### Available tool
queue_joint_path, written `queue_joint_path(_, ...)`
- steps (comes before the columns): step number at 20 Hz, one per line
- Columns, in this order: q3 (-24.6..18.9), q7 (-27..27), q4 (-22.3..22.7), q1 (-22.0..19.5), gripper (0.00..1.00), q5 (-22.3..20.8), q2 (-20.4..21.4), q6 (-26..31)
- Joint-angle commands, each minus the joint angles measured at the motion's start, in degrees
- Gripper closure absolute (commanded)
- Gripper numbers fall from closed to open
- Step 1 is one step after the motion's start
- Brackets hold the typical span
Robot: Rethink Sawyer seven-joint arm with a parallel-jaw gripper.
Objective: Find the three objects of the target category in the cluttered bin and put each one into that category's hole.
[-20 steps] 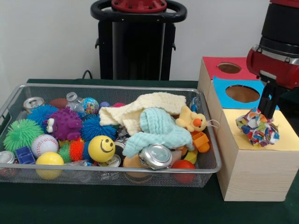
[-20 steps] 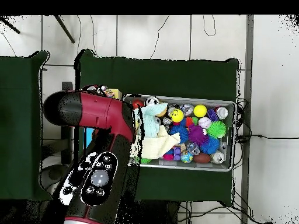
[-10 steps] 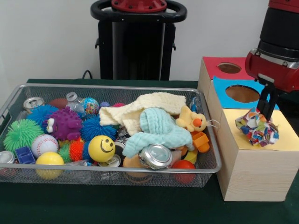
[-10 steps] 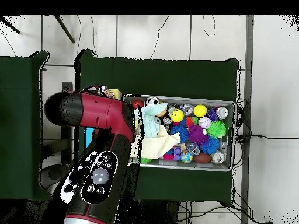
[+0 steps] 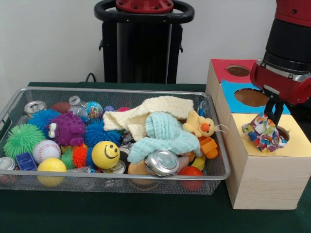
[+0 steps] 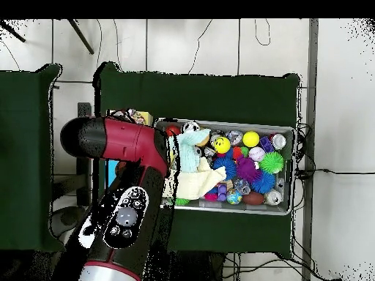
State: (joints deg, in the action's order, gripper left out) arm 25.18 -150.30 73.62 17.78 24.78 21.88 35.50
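Tool [image 5: 273, 112] pinches crumpled paper ball [image 5: 263, 133] beside yellow hole [image 5: 283, 133]; released off-centre, it could catch the rim and rest on the box top.

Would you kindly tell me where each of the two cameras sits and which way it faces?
Front view: across the table, angled downward, facing the wire bin and the wooden box; the arm's red and black end shows at the right, its tool holding a crumpled paper ball over the yellow panel.
Overhead view: above, looking straight down; the arm covers the box.
Both share the wire bin, its yellow smiley ball and the arm.
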Motion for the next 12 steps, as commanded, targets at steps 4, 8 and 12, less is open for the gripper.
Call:
queue_joint_path(4, -7.7, -9.9, 4.7, -1.2, 1.00, 2.3, -4.6, -4.1)
queue_joint_path(8, -8.7, -9.9, 4.1, -1.2, 1.00, 2.9, -5.2, -4.3)
queue_joint_path(12, -9.9, -9.5, 4.2, -1.3, 1.00, 3.6, -5.7, -4.2)
